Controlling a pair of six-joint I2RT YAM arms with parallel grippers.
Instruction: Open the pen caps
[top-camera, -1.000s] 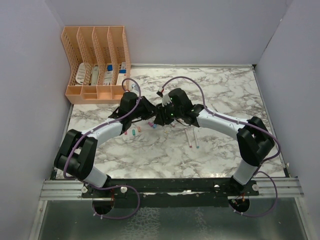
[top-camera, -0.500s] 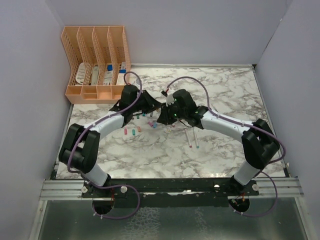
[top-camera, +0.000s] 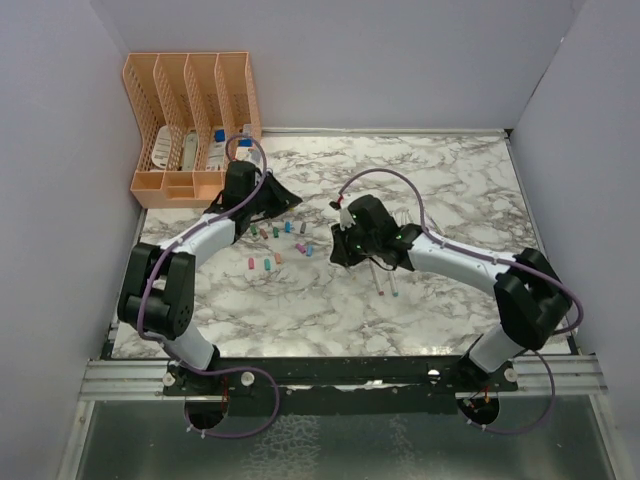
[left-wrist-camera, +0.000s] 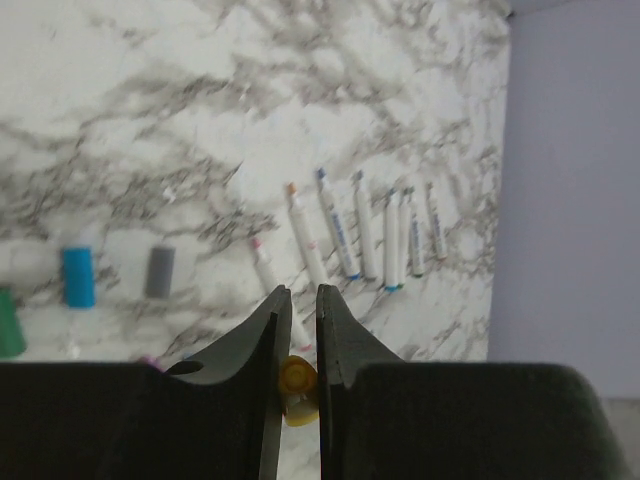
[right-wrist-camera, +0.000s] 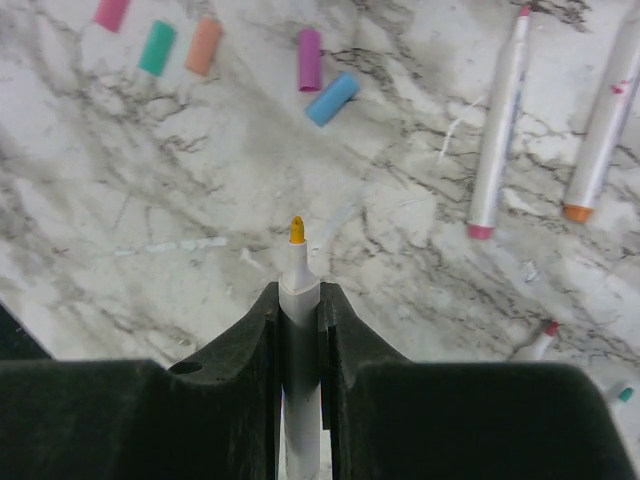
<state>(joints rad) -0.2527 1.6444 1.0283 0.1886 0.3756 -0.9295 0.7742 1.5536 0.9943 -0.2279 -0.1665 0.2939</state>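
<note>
My left gripper (top-camera: 291, 201) is shut on a small yellow pen cap (left-wrist-camera: 297, 386), held above the table near the back left. My right gripper (top-camera: 338, 250) is shut on a thin white pen barrel (right-wrist-camera: 299, 300) with a bare yellow tip (right-wrist-camera: 296, 230), pointing down at the marble. The two grippers are apart. Several loose pen caps (top-camera: 276, 232) in pink, teal, orange and blue lie between them. In the right wrist view I see a magenta cap (right-wrist-camera: 309, 60) and a blue cap (right-wrist-camera: 332, 98). In the left wrist view I see a blue cap (left-wrist-camera: 78, 276) and a grey cap (left-wrist-camera: 159, 271).
An orange desk organiser (top-camera: 192, 125) stands at the back left, close behind my left gripper. Uncapped white pens (top-camera: 385, 276) lie right of centre; they show in a row in the left wrist view (left-wrist-camera: 362, 235) and beside my right gripper (right-wrist-camera: 500, 130). Grey walls enclose the table.
The grippers were together at the table's middle and have drawn apart. The left moved back-left with the yellow cap; the right moved right and nearer with the uncapped pen.
</note>
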